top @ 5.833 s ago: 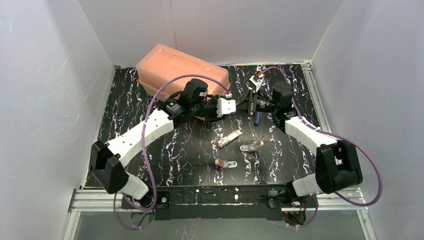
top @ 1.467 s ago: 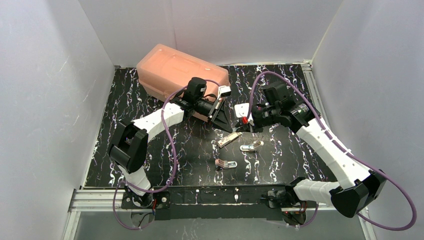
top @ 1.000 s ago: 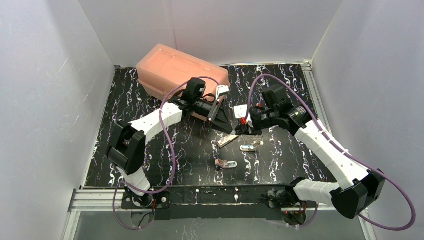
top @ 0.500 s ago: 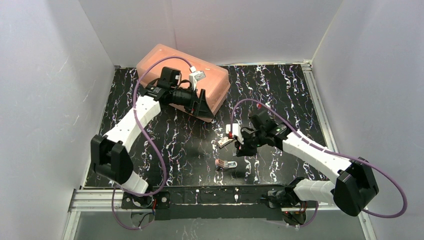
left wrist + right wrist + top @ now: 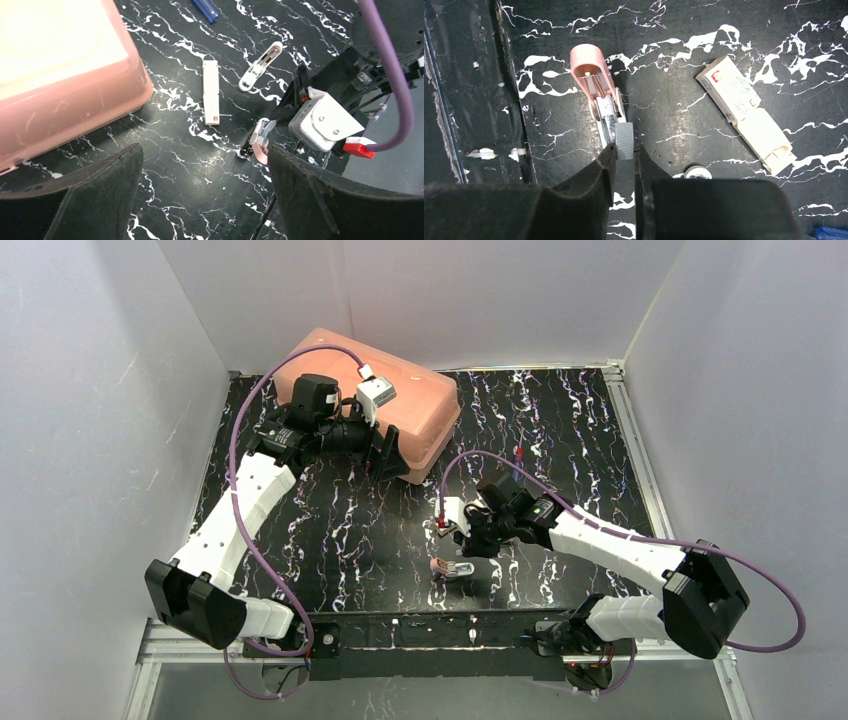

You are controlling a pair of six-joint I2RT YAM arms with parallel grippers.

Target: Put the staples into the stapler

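Pink plastic marks the stapler (image 5: 589,66), which lies opened flat on the black marbled tabletop (image 5: 320,540). It sits left of centre in the right wrist view and low in the middle of the overhead view (image 5: 452,567). Its metal channel runs from the pink head down toward the bottom of the wrist view. We see the right jaws pinched narrowly on a grey ribbed staple strip (image 5: 625,141). The strip's upper end meets the lower end of the channel, but we cannot tell whether it has entered. To the right of the stapler, apart from it, a white staple box (image 5: 744,112) lies at a slant.

The left jaws stand wide with nothing between them, above the tabletop beside the salmon container (image 5: 425,405) at the upper left of the overhead view. In the left wrist view we look down on the container's corner (image 5: 65,75) and the staple box (image 5: 211,90) near centre. A slim pale metal piece (image 5: 260,66) lies just to the right of the box, and a blue pen-like stick (image 5: 205,10) shows at the top edge.
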